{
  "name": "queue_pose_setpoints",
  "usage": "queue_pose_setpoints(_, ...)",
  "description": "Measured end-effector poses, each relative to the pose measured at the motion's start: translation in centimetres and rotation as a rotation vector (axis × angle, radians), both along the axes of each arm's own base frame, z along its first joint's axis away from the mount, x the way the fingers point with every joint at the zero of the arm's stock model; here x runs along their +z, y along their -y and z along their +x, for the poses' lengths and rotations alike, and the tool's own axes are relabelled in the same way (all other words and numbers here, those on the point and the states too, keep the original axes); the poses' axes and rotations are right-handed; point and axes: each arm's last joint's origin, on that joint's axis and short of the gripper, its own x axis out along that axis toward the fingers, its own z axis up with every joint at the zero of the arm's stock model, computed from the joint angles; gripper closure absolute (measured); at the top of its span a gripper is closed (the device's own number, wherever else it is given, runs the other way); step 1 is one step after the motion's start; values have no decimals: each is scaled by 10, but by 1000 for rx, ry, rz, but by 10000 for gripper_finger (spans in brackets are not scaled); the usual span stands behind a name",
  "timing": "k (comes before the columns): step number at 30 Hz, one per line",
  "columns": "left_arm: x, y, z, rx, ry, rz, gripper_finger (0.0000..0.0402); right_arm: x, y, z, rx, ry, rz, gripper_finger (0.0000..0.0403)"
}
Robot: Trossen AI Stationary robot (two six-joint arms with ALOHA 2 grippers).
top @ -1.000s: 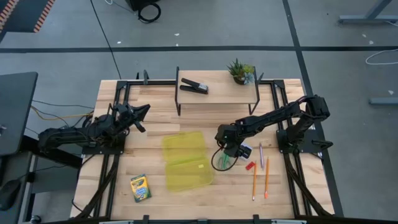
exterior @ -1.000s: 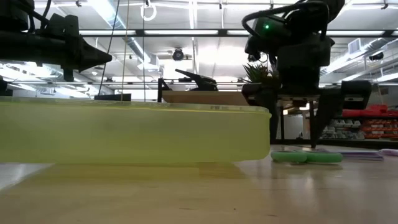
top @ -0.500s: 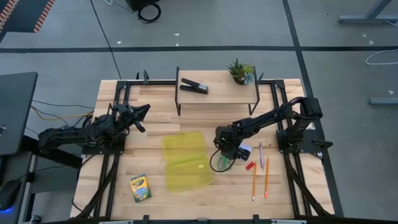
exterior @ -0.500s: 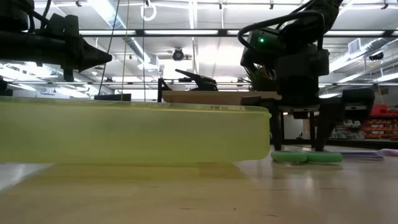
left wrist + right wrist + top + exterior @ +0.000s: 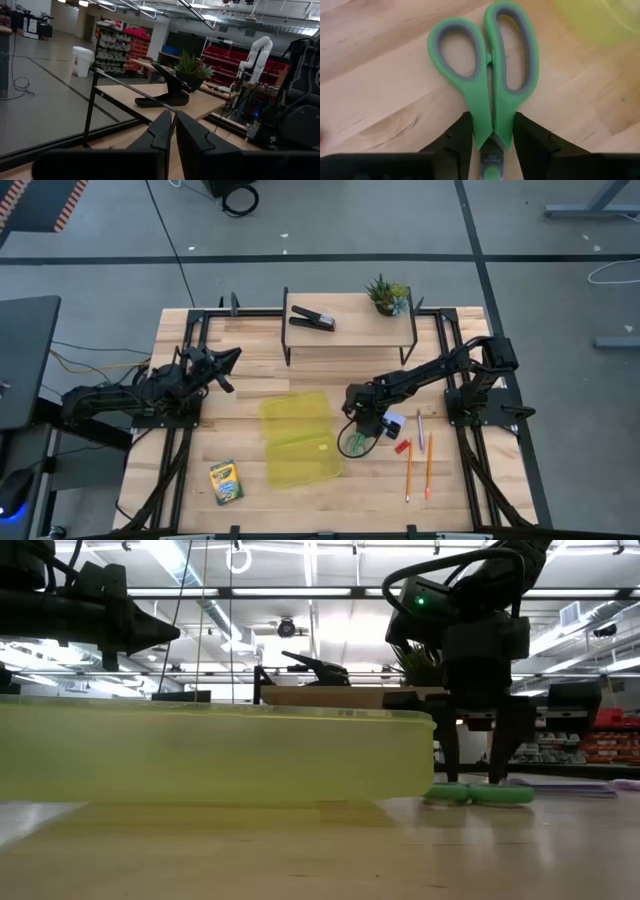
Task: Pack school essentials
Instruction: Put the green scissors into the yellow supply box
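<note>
Green-handled scissors [image 5: 487, 85] flat on tabletop [image 5: 330, 500]; we see right pincer [image 5: 490, 137] clamped on handle necks, left pincer [image 5: 174, 131] closed, empty.

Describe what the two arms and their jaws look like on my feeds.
Both arms are dark, jointed and slender. The left gripper ends in two black, wedge-shaped jaws with angular faces. The right gripper has matching black jaws, and a small green light glows on its housing in the low view.
</note>
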Motion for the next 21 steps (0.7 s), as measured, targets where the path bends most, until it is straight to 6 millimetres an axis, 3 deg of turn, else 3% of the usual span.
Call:
queue_pose_setpoints(10, 0, 0, 0, 0, 0, 0, 376, 3, 0, 2, -51, 6, 8, 274)
queue_pose_setpoints(21, 0, 0, 0, 0, 0, 0, 366, 22, 0, -4, -87, 27, 31, 275)
